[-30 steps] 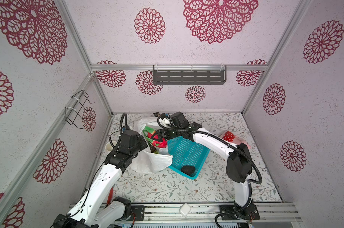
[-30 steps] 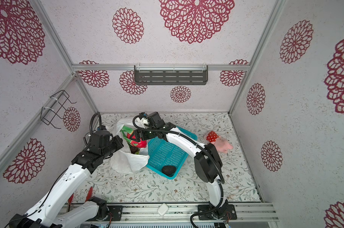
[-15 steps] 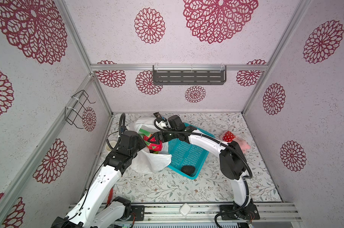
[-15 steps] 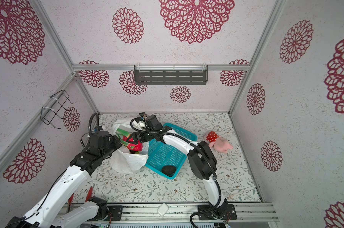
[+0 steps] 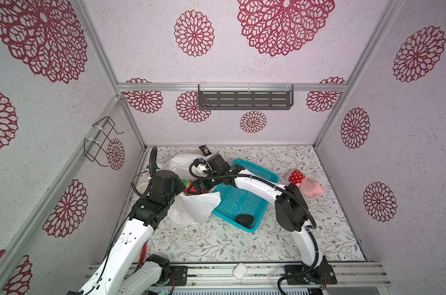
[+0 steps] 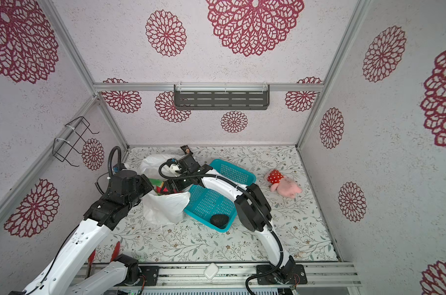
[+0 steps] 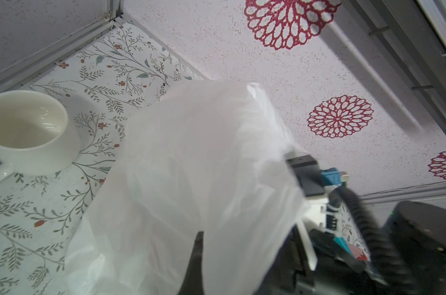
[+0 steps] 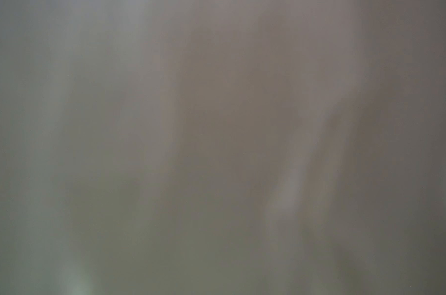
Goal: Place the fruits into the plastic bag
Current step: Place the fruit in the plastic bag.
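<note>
The white plastic bag (image 5: 193,209) (image 6: 165,208) stands at the left of the table with its mouth up. My left gripper (image 7: 200,245) is shut on the bag's rim; the film (image 7: 204,166) drapes over its dark finger. From the right, my right gripper (image 5: 195,188) (image 6: 169,189) reaches into the bag's mouth, closed wide on the red-and-green dragon fruit (image 5: 189,188) (image 6: 163,188). A dark bumpy avocado (image 5: 244,219) (image 6: 219,219) lies in the near corner of the teal basket. The right wrist view is only grey blur.
The teal basket (image 5: 257,176) sits right of the bag, under the right arm. A pink plush toy with a red dotted top (image 5: 306,184) lies at the right. A white cup (image 5: 142,188) (image 7: 25,132) stands by the left wall. A small dark packet (image 5: 204,150) lies at the back.
My right gripper has carried the dragon fruit leftward and lower, from above the basket's edge into the bag's mouth. The left arm has shifted slightly, still holding the bag.
</note>
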Robot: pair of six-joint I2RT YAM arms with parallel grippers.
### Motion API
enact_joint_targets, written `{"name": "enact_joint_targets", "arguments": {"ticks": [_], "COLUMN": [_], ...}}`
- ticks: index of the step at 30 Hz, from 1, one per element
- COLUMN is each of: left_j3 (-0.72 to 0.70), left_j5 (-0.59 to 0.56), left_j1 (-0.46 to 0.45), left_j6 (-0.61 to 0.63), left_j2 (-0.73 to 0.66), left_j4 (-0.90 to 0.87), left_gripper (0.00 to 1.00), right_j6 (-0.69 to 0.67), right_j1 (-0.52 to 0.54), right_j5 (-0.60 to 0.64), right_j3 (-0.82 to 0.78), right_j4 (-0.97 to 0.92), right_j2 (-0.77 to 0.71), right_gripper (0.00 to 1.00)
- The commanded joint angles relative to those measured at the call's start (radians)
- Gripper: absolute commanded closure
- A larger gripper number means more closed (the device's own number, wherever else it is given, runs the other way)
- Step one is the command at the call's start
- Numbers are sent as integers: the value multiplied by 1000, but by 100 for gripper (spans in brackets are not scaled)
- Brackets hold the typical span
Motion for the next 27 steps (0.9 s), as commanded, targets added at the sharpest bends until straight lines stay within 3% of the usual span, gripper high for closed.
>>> {"name": "enact_joint_targets", "arguments": {"ticks": [1,12,20,27], "left_j3": [18,27,33,31], "left_j5": [-23,-67,-117,-119], "left_j1": [-6,-4,-5,-4], "left_j6": [-15,-24,-43,-50], "left_j2": [-11,-3,-4,-15], "left_j4": [-15,-65,-121,-122], "left_gripper": [100,100,100,100], "right_j6": [-88,-100,-96,-126], "right_j1": [22,31,30,26], "right_j5": [99,153,62,140], "right_j3": [46,5,-71,-116], "right_j4": [-111,-51,10,17], "right_j2": [27,-72,-170,-269], "right_gripper": [22,1,1,1]}}
